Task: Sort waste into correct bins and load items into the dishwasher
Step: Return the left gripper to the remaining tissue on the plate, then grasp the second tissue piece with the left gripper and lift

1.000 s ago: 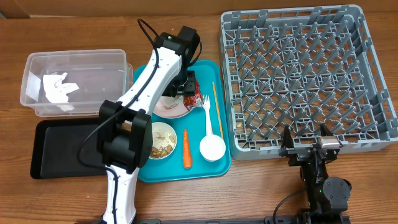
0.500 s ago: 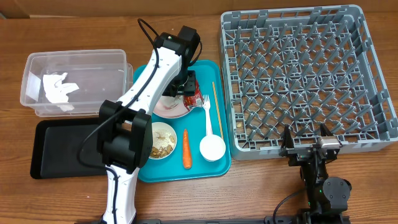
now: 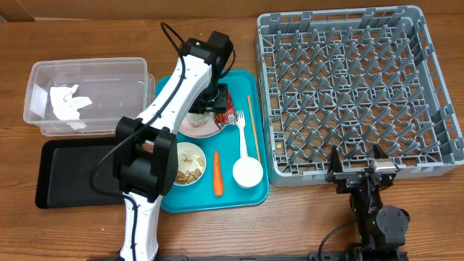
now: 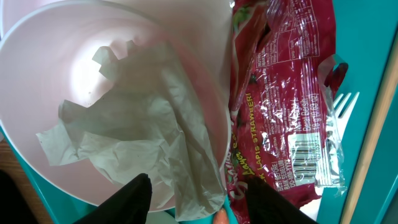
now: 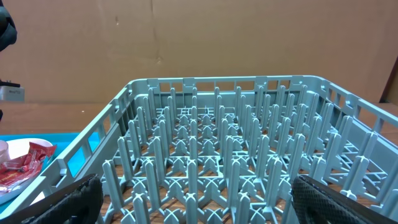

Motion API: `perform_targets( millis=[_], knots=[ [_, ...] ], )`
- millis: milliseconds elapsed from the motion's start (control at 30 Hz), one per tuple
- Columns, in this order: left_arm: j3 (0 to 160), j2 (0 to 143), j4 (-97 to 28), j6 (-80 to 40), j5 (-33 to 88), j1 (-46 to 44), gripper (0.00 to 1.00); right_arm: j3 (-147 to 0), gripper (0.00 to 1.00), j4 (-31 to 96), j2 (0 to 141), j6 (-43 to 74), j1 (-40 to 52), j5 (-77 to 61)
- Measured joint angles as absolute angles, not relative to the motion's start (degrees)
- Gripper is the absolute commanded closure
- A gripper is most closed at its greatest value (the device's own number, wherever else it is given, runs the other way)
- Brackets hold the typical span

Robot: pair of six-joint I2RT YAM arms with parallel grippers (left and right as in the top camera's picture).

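One crumpled white paper napkin point(image 3: 69, 101) lies in the clear rectangular plastic tub point(image 3: 109, 80); the grey plastic dish rack point(image 3: 348, 87) holds nothing, so little is done; the left hand point(image 4: 199, 199), half open, straddles a second napkin point(image 4: 137, 130) on the pale pink round plate point(image 4: 50, 74); the right hand point(image 3: 355, 165) hangs wide.

From overhead, the left arm point(image 3: 181, 80) hid most of the pink plate point(image 3: 203, 130), part of the red wrapper point(image 3: 226, 112) and the jaws of the left gripper point(image 4: 198, 199). In the left wrist view the plate ran off the top and left edges, and only the tines of the fork point(image 4: 345, 102) showed. The fingers point(image 5: 74, 196) of the right gripper point(image 5: 199, 208) were dark blurs at the bottom corners.
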State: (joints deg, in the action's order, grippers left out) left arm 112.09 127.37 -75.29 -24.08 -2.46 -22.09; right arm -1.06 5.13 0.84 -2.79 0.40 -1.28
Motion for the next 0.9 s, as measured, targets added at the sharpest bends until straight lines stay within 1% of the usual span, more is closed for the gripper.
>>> perform_targets(
  millis=[600,900],
  knots=[
    [112.1,127.4,-75.6,-24.1,-3.7,-22.1,0.50,-1.1,0.00,5.1,0.8,-2.8,0.4,-1.3],
    [110.6,127.4,-74.1,-24.1,-3.7,-22.1,0.48,-1.1,0.00,5.1,0.8,-2.8,0.4,-1.3]
  ],
)
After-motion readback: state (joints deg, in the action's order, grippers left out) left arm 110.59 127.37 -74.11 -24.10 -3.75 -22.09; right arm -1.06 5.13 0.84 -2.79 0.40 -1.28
